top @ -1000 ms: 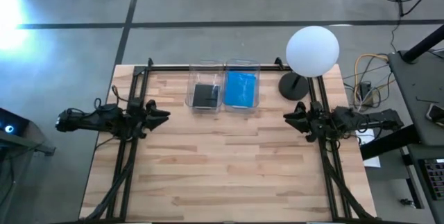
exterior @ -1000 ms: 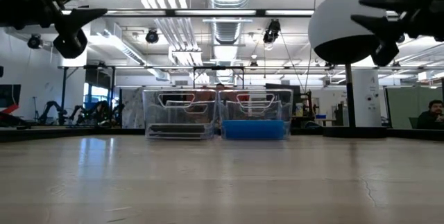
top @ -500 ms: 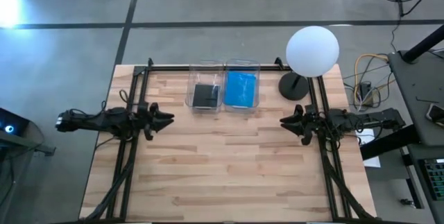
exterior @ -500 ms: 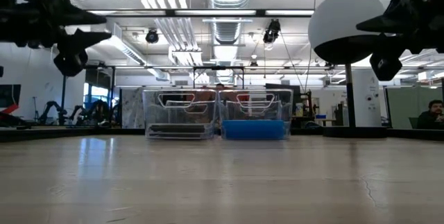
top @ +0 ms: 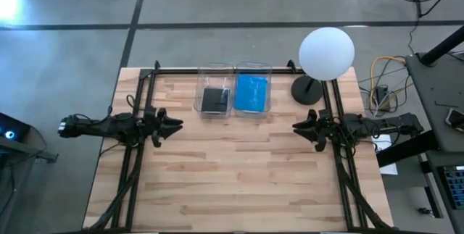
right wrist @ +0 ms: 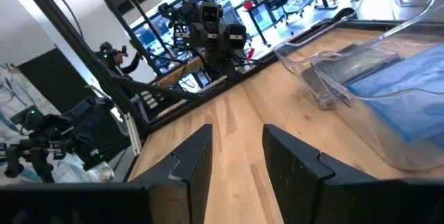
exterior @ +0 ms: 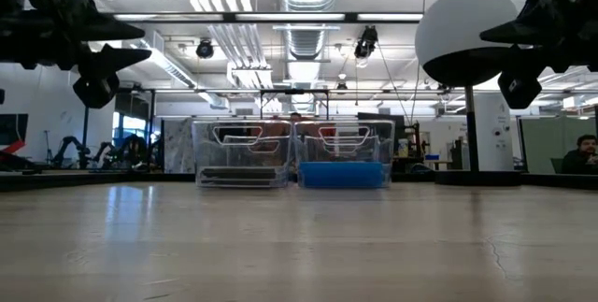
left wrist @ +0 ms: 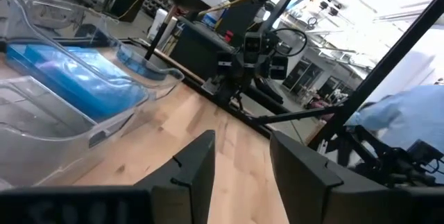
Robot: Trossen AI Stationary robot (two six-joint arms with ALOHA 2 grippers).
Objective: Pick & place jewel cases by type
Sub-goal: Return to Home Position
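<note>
**Empty jaws, cases in the bins**

The jaws of the left arm (top: 119,125) and the right arm (top: 362,125) stand partly open, holding nothing, each raised over its own edge of the pale wooden surface (top: 239,169). A black square plastic jewel case (top: 214,99) lies in the left clear plastic bin (top: 214,72), and bright blue cases (top: 251,93) lie in the right clear bin (top: 253,67). Since a second ago both arms have sunk slightly and edged inward.

The left end effector (top: 176,124) and right end effector (top: 298,127) have edged toward each other and dipped slightly.
</note>
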